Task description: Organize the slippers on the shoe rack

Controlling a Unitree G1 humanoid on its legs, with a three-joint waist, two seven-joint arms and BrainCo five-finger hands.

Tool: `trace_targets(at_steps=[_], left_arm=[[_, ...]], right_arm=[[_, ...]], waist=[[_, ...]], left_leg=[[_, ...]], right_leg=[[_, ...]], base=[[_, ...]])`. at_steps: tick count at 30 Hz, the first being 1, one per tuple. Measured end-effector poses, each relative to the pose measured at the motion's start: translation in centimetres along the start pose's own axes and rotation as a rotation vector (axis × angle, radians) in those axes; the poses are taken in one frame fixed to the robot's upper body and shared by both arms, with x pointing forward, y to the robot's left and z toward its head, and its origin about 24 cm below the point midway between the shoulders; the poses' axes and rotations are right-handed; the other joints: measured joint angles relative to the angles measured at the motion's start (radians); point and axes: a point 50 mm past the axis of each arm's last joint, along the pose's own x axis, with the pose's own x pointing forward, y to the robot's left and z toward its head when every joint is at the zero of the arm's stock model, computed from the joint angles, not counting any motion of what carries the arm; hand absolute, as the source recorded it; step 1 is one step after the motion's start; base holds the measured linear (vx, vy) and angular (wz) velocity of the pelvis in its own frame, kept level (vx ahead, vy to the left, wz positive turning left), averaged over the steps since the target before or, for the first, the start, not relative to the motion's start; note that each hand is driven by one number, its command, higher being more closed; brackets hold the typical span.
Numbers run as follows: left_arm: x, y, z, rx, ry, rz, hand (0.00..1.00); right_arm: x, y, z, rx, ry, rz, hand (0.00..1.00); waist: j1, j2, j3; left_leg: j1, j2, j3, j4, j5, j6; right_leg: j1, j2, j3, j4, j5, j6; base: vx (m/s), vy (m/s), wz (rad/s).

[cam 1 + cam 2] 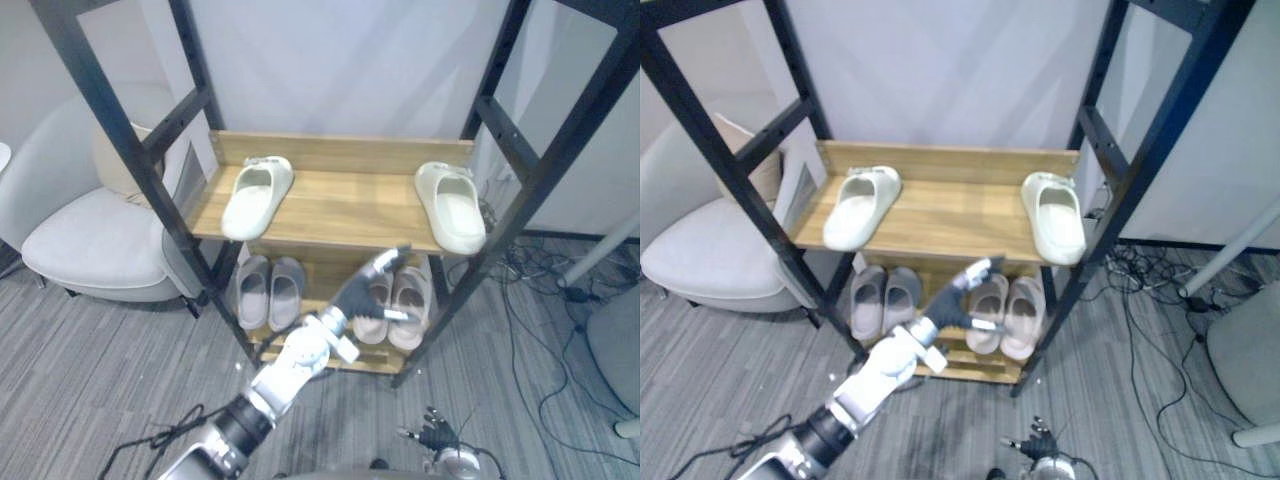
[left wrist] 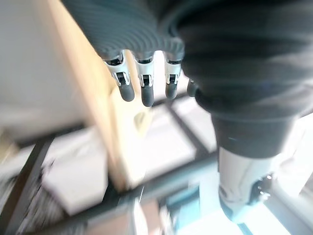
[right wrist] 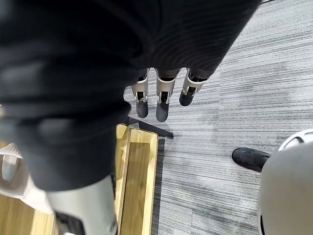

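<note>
Two cream slippers lie far apart on the rack's upper wooden shelf: one at the left, one at the right. Below, a grey pair and a beige pair sit side by side on the lower shelf. My left hand is stretched toward the rack, just under the upper shelf's front edge and in front of the beige pair; its fingers are straight and hold nothing. Low by the floor in front of the rack hangs my right hand, open and empty, fingers pointing at the carpet.
The rack's black metal posts flank both shelves. A white armchair stands close on the left. Cables trail over the grey carpet to the right, near a pale rounded seat.
</note>
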Motion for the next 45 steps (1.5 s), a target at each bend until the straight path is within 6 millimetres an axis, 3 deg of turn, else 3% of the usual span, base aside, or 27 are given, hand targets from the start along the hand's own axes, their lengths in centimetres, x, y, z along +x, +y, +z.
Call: trace_targets(at_steps=[3,7,14,17,24,32,45], left_arm=[[0.5,2.5,0.4,0.062,-0.022,0.095,0.0],[1.3,7.5,0.7,0.176,-0.022,0.26,0.0],[1.9,13.9,0.9,0.362,0.042,0.379,0.0],[2.4,16.9,2.0,0.435,0.053,0.432,0.0],[2.7,20.6,3.3,0.528,0.088,0.505,0.0],[0.5,24.9,3.9,0.638,0.171,0.627,0.0],[-1.4,27.9,5.8,0.677,0.151,0.769,0.0]], right_arm=[[0.0,0.0,-0.1,-0.006,0.001,0.006,0.0],[0.0,-0.4,-0.2,-0.018,0.006,0.002,0.0],[-0.4,-1.3,-1.4,-0.063,0.047,0.001,0.0],[-0.5,-1.3,-1.6,-0.058,0.054,0.002,0.0],[-0.3,-1.2,-1.0,-0.058,0.041,0.008,0.0],[-0.3,-1.5,-1.0,-0.061,0.039,0.002,0.0],[-0.3,-1.7,-1.2,-0.051,0.042,0.0,0.0]], waist=[[-0.001,-0.011,-0.002],[-0.002,-0.016,-0.005],[-0.005,-0.019,-0.004],[-0.004,-0.02,-0.001],[-0.004,-0.023,0.023],[0.005,-0.018,0.056],[0.01,-0.012,0.066]], left_leg=[[0.002,0.0,0.011,0.0,-0.001,0.001],[0.003,0.0,0.047,0.003,-0.005,0.001],[-0.006,0.001,0.087,0.004,-0.01,0.0],[-0.041,0.0,0.111,0.006,-0.01,0.001],[-0.076,-0.003,0.144,0.008,-0.011,0.002],[-0.101,-0.003,0.189,0.041,-0.036,0.008],[-0.107,-0.007,0.184,0.041,-0.038,0.009]], right_leg=[[-0.003,0.0,0.01,0.0,0.001,0.0],[-0.022,0.0,0.047,-0.002,0.011,-0.002],[-0.059,0.004,0.089,-0.007,0.018,-0.003],[-0.102,0.005,0.116,-0.002,0.034,-0.003],[-0.154,0.007,0.147,0.0,0.047,-0.006],[-0.19,0.008,0.193,0.0,0.059,-0.01],[-0.195,0.003,0.187,0.0,0.062,-0.009]], base=[[-0.01,0.024,-0.12],[-0.02,0.017,-0.23],[-0.02,0.003,-0.2],[0.01,-0.005,-0.21],[0.0,-0.005,-0.17],[-0.01,-0.007,-0.18],[-0.02,-0.006,0.0]])
